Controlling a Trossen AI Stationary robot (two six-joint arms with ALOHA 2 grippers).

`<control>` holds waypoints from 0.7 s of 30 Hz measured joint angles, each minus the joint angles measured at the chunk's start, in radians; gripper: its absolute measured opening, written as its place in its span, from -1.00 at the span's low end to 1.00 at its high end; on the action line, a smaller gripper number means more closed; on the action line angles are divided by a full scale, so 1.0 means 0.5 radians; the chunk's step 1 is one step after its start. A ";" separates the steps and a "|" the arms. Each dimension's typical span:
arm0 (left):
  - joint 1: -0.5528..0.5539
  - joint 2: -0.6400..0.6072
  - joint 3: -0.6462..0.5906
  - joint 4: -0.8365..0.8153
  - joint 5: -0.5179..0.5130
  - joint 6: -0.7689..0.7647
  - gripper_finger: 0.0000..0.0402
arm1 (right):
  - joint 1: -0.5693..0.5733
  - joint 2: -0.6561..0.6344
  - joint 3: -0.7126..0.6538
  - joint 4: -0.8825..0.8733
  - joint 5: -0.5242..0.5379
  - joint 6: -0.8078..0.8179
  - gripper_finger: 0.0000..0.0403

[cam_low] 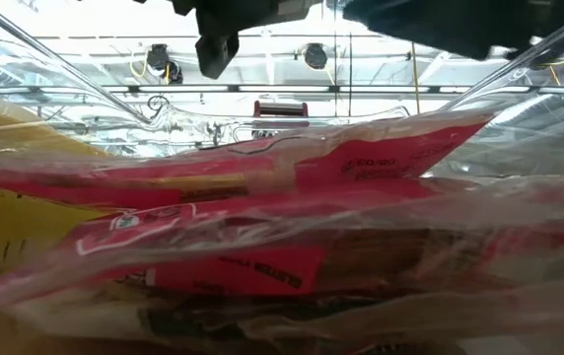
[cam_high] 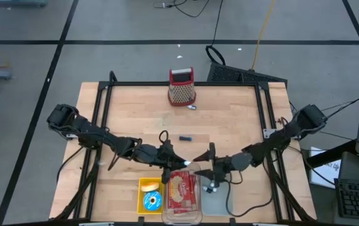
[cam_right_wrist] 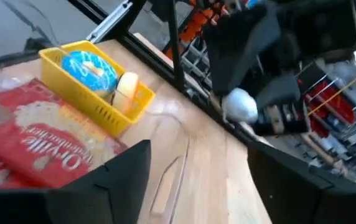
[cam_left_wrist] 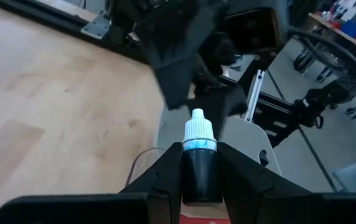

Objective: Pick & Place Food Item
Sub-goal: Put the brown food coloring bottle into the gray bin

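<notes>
A small dark bottle with a white cap (cam_left_wrist: 200, 149) sits in my left gripper (cam_left_wrist: 200, 180), which is shut on it above the table's near middle (cam_high: 174, 163). My right gripper (cam_high: 203, 161) faces it from the right, close to the cap. It is open (cam_right_wrist: 196, 155) with nothing between its fingers. Just nearward, a red popcorn package (cam_high: 182, 190) lies in a clear plastic bin. A yellow basket (cam_high: 150, 194) beside it holds a blue round item and a pale one. In the low view, the package (cam_low: 262, 237) fills the picture. My left gripper pinches the bottle's dark body (cam_left_wrist: 200, 174) between its two fingers (cam_left_wrist: 165, 177), one on each side. The bottle lies along the fingers, and its white cap (cam_left_wrist: 199, 127) sticks out past their tips toward my right gripper. It is held clear of the table.
A red-topped perforated grater (cam_high: 181, 86) stands at the far edge. A small dark piece (cam_high: 185, 137) lies mid-table. A grey flat pad (cam_high: 218, 199) with a cable lies right of the bin. Bare wood stretches to the left and far sides.
</notes>
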 joint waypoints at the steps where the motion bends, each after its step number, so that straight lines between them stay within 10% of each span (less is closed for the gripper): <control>1: -0.001 0.001 0.000 0.001 0.000 -0.024 -0.56 | -0.001 0.034 0.036 0.013 0.000 -0.037 0.31; 21: 0.038 0.002 0.000 0.048 0.126 -0.296 -0.56 | -0.171 0.145 0.150 0.162 -0.267 -0.338 0.02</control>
